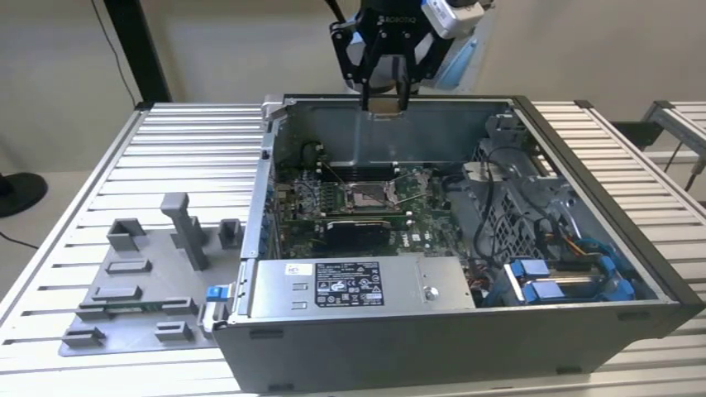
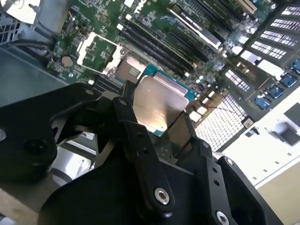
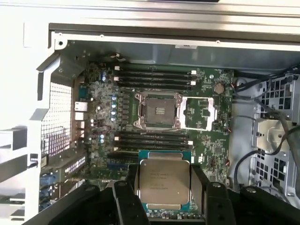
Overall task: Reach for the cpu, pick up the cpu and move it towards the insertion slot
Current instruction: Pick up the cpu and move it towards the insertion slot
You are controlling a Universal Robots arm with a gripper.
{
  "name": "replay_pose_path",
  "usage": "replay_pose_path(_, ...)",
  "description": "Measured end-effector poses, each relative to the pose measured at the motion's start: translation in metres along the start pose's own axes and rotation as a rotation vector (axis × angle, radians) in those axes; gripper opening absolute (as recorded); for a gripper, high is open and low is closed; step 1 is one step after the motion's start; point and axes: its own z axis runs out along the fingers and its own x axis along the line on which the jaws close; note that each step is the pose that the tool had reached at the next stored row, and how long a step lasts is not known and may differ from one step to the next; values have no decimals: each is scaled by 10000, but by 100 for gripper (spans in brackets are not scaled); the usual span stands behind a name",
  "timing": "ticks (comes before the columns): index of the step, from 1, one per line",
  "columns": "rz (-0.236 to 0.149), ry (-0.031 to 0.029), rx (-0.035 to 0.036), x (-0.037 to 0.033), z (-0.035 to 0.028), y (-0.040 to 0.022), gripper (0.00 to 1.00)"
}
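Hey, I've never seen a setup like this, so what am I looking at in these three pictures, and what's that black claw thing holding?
This is a robot arm working over an opened computer case that lies on a slatted metal table. The exterior view comes from a camera off the arm. The two wrist views come from cameras riding on the arm, looking down past its claw.

The black claw is the gripper. It is shut on the cpu, a flat silver square chip, held in the air above the green circuit board. The insertion slot, the metal-framed socket meant for the chip, is open and unfilled.

Beside the case, toward the exterior view's left, lies a grey plastic tray with upright blocks.
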Motion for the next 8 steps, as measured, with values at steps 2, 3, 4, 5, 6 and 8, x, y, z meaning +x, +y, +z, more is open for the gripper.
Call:
replay_pose_path(2,1,-3,-1,-2,10,67,0)
replay_pose_path(3,1,-3,-1,-3,16,104,0)
replay_pose_path(4,1,-4,-1,-4,22,143,0)
replay_pose_path(5,1,-4,0,-5,27,176,0)
replay_pose_path(6,1,-5,-2,-6,33,213,0)
replay_pose_path(8,2,-4,0,-8,46,286,0)
